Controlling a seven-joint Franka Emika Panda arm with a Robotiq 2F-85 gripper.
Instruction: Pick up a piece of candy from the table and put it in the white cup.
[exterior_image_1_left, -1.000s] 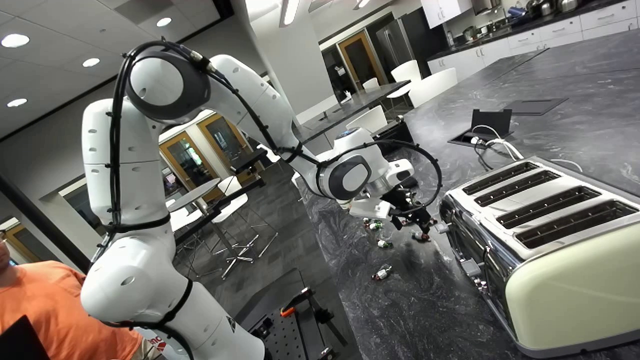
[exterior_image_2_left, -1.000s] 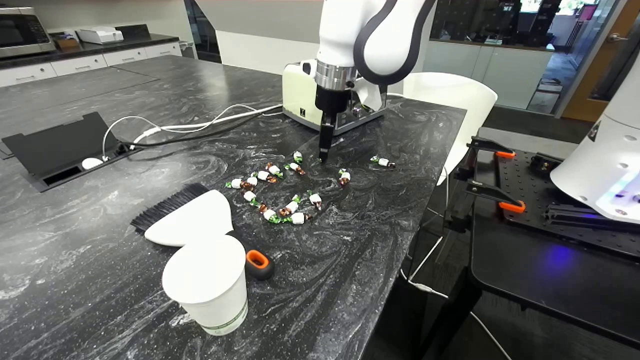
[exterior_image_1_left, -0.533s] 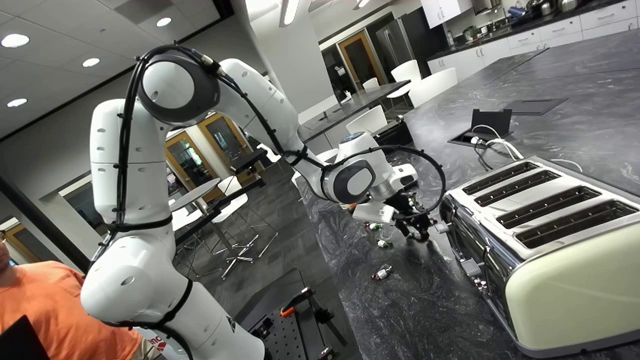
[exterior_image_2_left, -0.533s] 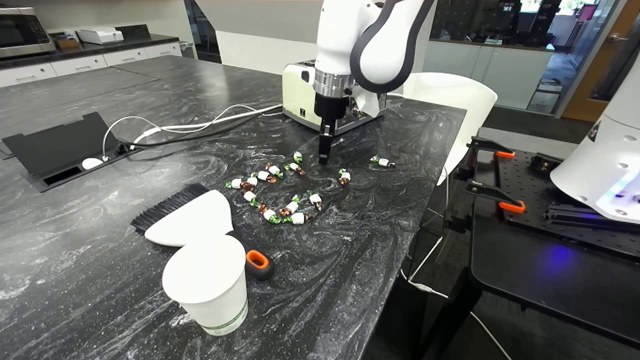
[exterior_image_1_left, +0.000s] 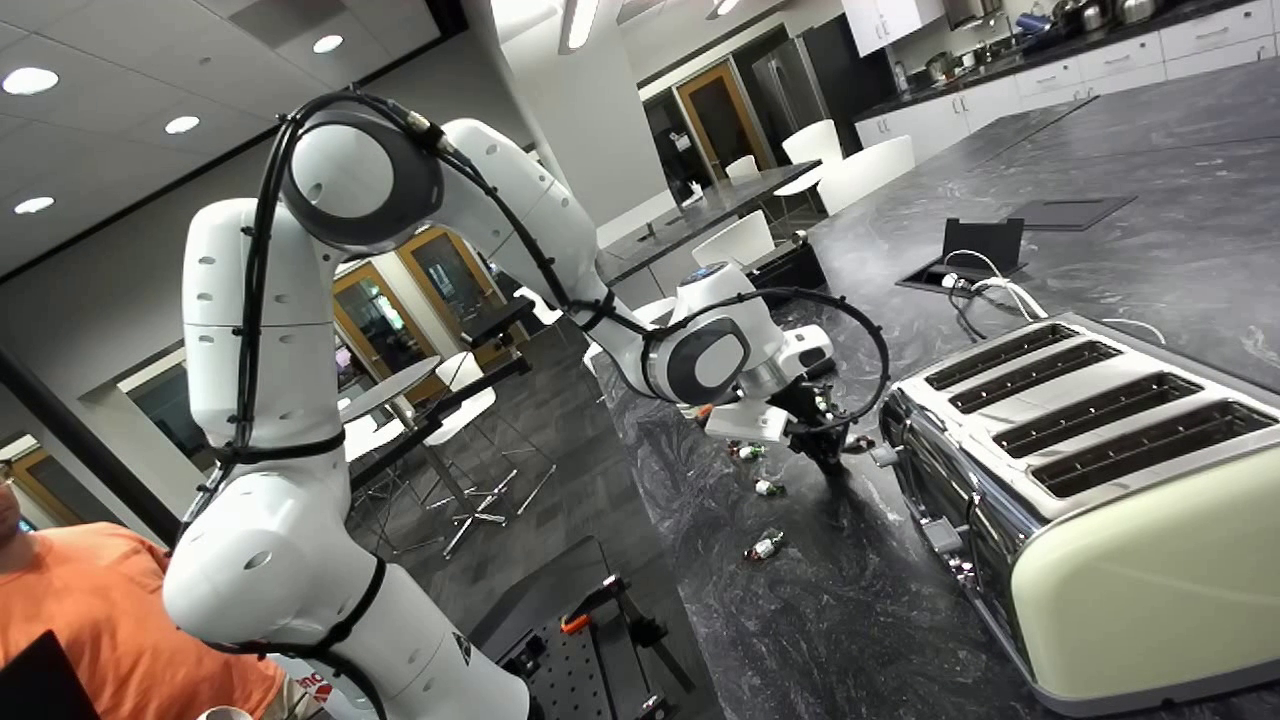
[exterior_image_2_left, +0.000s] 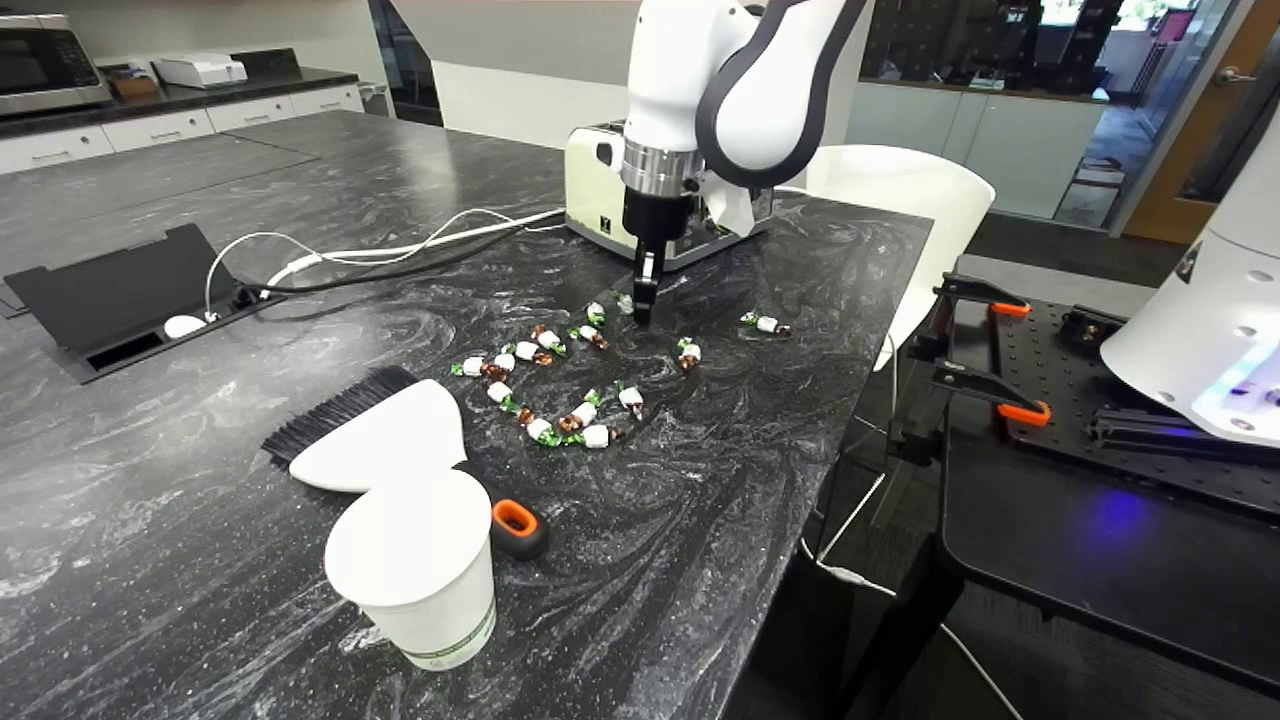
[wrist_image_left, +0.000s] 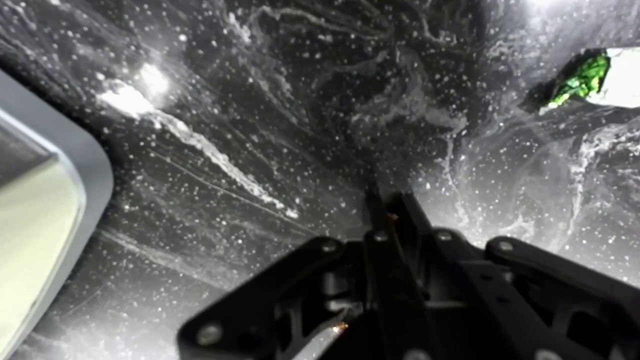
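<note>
- The black metal two-fingered claw (wrist_image_left: 390, 199) points down at or just above the polished dark grey, pale-veined table (exterior_image_2_left: 700, 470); its fingers are nearly together, an orange-brown glint between them in the wrist view.
- A small white-wrapped candy with a green twist (exterior_image_2_left: 625, 303) pokes out, blurred, at the claw's fingertips. I judge the claw to be pinching its hidden end, so the grasp is the step in hand; whether the candy is clear of the table I cannot tell.
- Near the claw lies a loose ring of white, green and brown wrapped candies (exterior_image_2_left: 500, 393).
- Also near it, on the opposite side from the ring, stands the cream-and-chrome four-slot toaster (exterior_image_1_left: 1080, 510).
- Beyond the ring lies a white-headed, black-bristled hand brush (exterior_image_2_left: 375, 445).
- Farthest from the claw, the plain white handleless cup (exterior_image_2_left: 440, 620) stands upright. The next move calls for a straight lift, a slow carry over ring and brush, then spreading the fingers above the cup's mouth.
</note>
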